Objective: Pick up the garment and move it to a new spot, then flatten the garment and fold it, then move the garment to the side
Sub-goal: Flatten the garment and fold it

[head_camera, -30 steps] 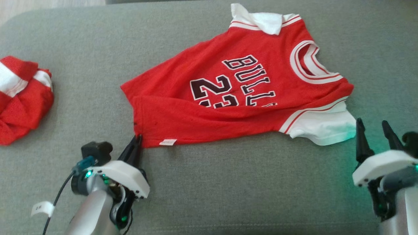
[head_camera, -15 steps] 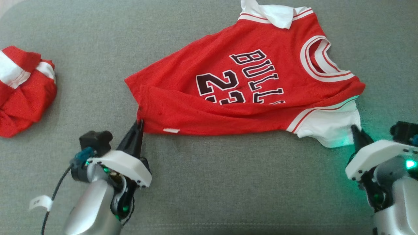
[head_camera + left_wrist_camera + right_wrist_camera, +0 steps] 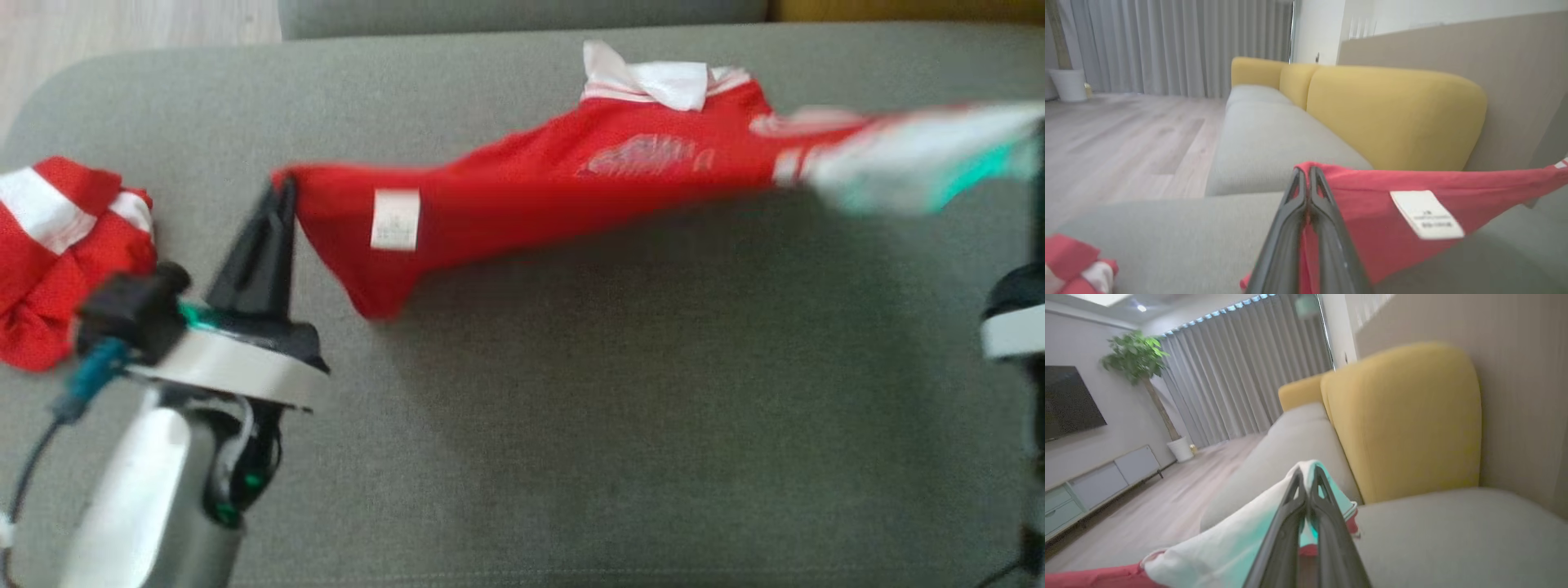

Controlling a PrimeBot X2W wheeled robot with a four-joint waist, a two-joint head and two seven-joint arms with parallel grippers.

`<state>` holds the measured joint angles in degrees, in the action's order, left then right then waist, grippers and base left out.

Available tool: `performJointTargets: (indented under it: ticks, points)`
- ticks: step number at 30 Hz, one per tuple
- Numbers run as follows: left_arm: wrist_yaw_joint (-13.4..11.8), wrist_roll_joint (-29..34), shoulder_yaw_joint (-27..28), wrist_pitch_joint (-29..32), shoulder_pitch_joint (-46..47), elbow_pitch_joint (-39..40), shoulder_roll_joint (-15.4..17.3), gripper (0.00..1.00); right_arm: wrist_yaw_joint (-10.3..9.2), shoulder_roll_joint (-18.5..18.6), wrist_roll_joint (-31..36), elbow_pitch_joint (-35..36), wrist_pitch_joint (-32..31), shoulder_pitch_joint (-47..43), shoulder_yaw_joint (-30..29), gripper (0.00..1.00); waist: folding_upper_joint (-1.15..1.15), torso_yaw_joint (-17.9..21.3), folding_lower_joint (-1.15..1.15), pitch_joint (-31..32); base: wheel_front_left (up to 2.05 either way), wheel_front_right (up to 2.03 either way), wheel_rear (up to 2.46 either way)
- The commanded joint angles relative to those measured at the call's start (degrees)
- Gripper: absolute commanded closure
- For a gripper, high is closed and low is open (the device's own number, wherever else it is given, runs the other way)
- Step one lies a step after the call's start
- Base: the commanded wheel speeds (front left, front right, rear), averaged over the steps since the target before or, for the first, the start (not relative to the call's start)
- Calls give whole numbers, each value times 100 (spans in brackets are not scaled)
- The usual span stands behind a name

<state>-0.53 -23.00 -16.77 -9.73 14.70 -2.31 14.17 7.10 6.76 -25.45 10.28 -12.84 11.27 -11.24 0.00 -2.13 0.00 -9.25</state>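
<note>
The garment (image 3: 571,175) is a red jersey with white sleeves, hanging stretched and blurred above the grey sofa seat (image 3: 571,408). At its left end my left gripper (image 3: 283,186) is shut on the red hem corner, beside a white label (image 3: 395,219). The left wrist view has those fingertips (image 3: 1306,173) pinched together on red cloth (image 3: 1372,204). My right gripper (image 3: 1306,473) is shut on the white sleeve (image 3: 1237,543), which glows green from its light. In the head view that sleeve (image 3: 914,155) reaches the right edge. The jersey's far sleeve (image 3: 645,73) still lies on the seat.
A second crumpled red and white garment (image 3: 57,245) lies at the seat's left end. Yellow back cushions (image 3: 1392,114) run along the far side of the sofa. Wooden floor (image 3: 122,33) lies beyond the left end. The near half of the seat is bare.
My right gripper has shut on the white sleeve. Both grippers have risen and lifted the jersey's near edge off the seat, so it now hangs between them. The head view has shifted too.
</note>
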Motion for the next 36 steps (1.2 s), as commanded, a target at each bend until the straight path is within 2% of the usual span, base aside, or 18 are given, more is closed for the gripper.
performJointTargets:
  ticks: [1, 6, 9, 14, 20, 25, 29, 32, 36]
  points:
    - [-86, 85, 336, 68, 330, 501, 247, 100, 39, 193, -17, 555, 64, 354, 52, 100, 0, 15, 0, 147, 0, 0, 0]
    - [-239, 127, 532, 302, 663, 1353, 401, 100, 39, 443, 63, 1357, -18, 844, -165, 100, 0, 6, 0, 404, 0, 0, 0]
    - [-325, 182, 636, 411, 942, 1770, 469, 100, 39, 619, 71, 1581, -147, 1147, -291, 100, 0, 2, 0, 540, 0, 0, 0]
    - [-424, 229, 657, 685, 1221, 2181, 517, 100, 39, 760, 77, 1566, -429, 1446, -363, 100, 0, 35, 0, 725, 0, 0, 0]
    - [-465, 178, 605, 866, 1284, 2215, 497, 100, 39, 728, 87, 1466, -599, 1495, -296, 100, 0, 59, 0, 823, 0, 0, 0]
    - [-393, -6, 544, 868, 1465, 1921, 382, 100, 39, 756, 118, 1220, -578, 1679, -185, 100, 0, 74, 0, 744, 0, 0, 0]
    - [-263, -148, 531, 725, 2018, 1383, 241, 100, 39, 767, 136, 769, -386, 2215, -42, 100, 0, 59, 0, 510, 0, 0, 0]
    - [-122, -160, 513, 496, 2745, 743, 125, 100, 39, 797, 96, 147, -153, 2992, 167, 100, 0, 59, 0, 257, 0, 0, 0]
    - [146, -54, 367, 69, 3842, -452, -51, 100, 39, 956, 144, -1062, 338, 4263, 496, 100, 0, 7, 0, -81, 0, 0, 0]
